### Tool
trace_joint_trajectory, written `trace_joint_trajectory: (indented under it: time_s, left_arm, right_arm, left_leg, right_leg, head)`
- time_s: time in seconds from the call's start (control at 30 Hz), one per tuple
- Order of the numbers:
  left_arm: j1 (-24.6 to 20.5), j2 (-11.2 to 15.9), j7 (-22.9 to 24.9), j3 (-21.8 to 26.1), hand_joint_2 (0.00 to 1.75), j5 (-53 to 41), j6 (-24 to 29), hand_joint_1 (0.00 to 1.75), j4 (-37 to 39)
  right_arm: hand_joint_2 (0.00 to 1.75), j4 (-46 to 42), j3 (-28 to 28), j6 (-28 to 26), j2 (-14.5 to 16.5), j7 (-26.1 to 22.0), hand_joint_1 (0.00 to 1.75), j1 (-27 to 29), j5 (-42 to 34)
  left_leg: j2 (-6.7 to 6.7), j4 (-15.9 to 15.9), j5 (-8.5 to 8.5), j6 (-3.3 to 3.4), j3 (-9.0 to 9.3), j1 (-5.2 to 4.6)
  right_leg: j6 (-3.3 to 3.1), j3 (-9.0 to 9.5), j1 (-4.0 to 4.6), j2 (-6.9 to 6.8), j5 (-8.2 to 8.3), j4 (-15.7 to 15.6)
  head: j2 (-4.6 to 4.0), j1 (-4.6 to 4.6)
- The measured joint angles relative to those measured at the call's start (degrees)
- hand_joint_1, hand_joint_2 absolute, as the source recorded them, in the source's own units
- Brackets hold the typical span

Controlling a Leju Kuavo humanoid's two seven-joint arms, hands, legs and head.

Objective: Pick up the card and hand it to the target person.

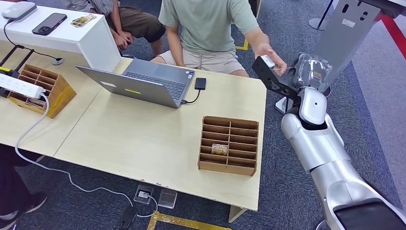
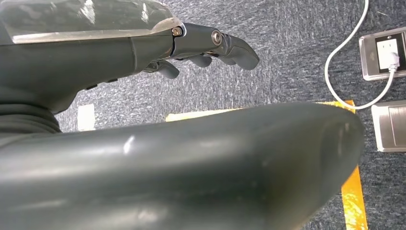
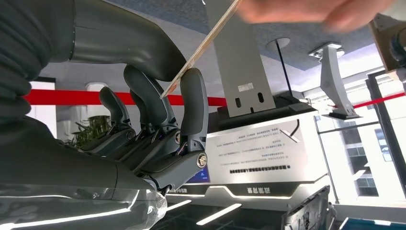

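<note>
Where the right arm reaches out past the far corner of the bench [image 1: 143, 143], the right robot hand [image 1: 273, 76] is raised toward a seated person in a pale green shirt [image 1: 206, 21], and the card [image 1: 267, 61] sits at its fingertips. Seen from the right wrist, the card [image 3: 201, 48] runs edge-on between the thick thumb and a dark finger [image 3: 194, 110], which pinch its lower end, while the person's hand [image 3: 316, 10], blurred, is close to its upper end. So only the robot hand is holding the card. The left robot hand [image 2: 210, 48] hangs low over grey carpet [image 2: 297, 57], its fingers apart and loosely bent with nothing in them, near a floor socket [image 2: 383, 52] with a white cable plugged in. On the bench stands a brown cardboard divider tray [image 1: 230, 145] with one small item in a compartment, too small to make out. Beyond it sits an open laptop [image 1: 143, 81], with a small black device [image 1: 200, 83] cabled just beside it. A second divider tray [image 1: 45, 88] carries a white power strip [image 1: 19, 86] at the left end.
</note>
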Motion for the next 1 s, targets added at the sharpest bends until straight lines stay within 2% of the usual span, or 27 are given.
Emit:
trace_joint_trajectory:
  time_s: [0.23, 0.37, 0.43, 0.47, 0.57, 0.6, 0.8, 1.0]
  left_arm:
    - [0.0, 0.02, 0.05, 0.0, 0.0, 0.09, -0.02, 0.0, 0.0]
    - [0.0, 0.01, 0.19, 0.0, 0.0, 0.13, 0.04, 0.0, 0.0]
    - [0.0, 0.01, 0.18, 0.0, 0.0, 0.19, 0.11, 0.0, -0.01]
    - [-0.01, 0.01, 0.15, 0.0, 0.0, 0.21, 0.15, 0.0, -0.01]
    - [0.01, 0.01, 0.04, 0.0, 0.0, 0.25, 0.16, 0.0, 0.0]
    - [0.01, 0.01, 0.01, 0.0, 0.0, 0.26, 0.16, 0.0, 0.0]
    - [0.01, 0.02, 0.01, 0.0, 0.0, 0.27, 0.19, 0.0, 0.0]
    - [0.01, 0.01, 0.02, 0.0, 0.0, 0.66, 0.52, 0.0, 0.0]
  right_arm:
    - [1.75, 1.93, 0.0, -0.02, 0.05, -0.33, 1.34, -0.24, -0.24]
    - [1.75, 2.79, 0.01, -0.04, 0.25, -0.68, 0.98, -0.29, -0.43]
    - [1.75, 3.2, 0.0, -0.07, 0.42, -0.99, 0.93, -0.32, -0.73]
    - [1.75, 3.4, 0.01, -0.08, 0.51, -1.16, 0.77, -0.32, -0.9]
    - [1.75, 3.92, 0.02, -0.13, 0.68, -1.47, 0.08, -0.33, -1.19]
    - [1.75, 4.09, 0.02, -0.14, 0.72, -1.53, 0.0, -0.33, -1.25]
    - [1.75, 4.92, -0.01, -0.56, 0.87, -3.25, 0.0, -0.35, -3.25]
    - [1.75, 4.95, -0.42, -2.86, 0.98, -8.15, 0.0, -0.3, -9.38]
  left_leg:
    - [0.0, 0.0, 0.0, 0.0, 0.0, 0.0]
    - [0.0, 0.0, 0.0, 0.0, 0.0, 0.0]
    - [0.0, 0.0, 0.0, 0.0, 0.0, 0.0]
    - [0.0, 0.0, 0.0, 0.0, 0.0, 0.0]
    - [0.0, 0.0, 0.0, 0.0, 0.0, 0.0]
    - [0.0, 0.0, 0.0, 0.0, 0.0, 0.0]
    - [0.0, 0.0, 0.0, 0.0, 0.0, 0.0]
    - [0.0, 0.01, 0.0, 0.0, 0.01, 0.0]
  right_leg:
    - [0.0, 0.0, 0.0, 0.0, 0.0, 0.0]
    - [0.0, 0.0, 0.0, 0.0, 0.0, 0.0]
    - [0.0, 0.0, 0.0, 0.0, 0.0, 0.0]
    - [0.0, 0.0, 0.0, 0.0, 0.0, 0.0]
    - [0.0, 0.0, 0.0, 0.0, 0.0, 0.0]
    - [0.0, 0.0, 0.0, 0.0, 0.0, 0.0]
    - [0.0, 0.0, 0.0, 0.0, 0.0, 0.0]
    - [0.01, 0.0, 0.0, 0.0, 0.01, 0.0]
  head:
    - [0.0, 0.0]
    - [0.0, 0.0]
    - [0.0, 0.0]
    - [0.0, -0.01]
    - [0.0, -0.01]
    - [0.0, 0.0]
    - [0.0, 0.0]
    - [0.0, 0.0]
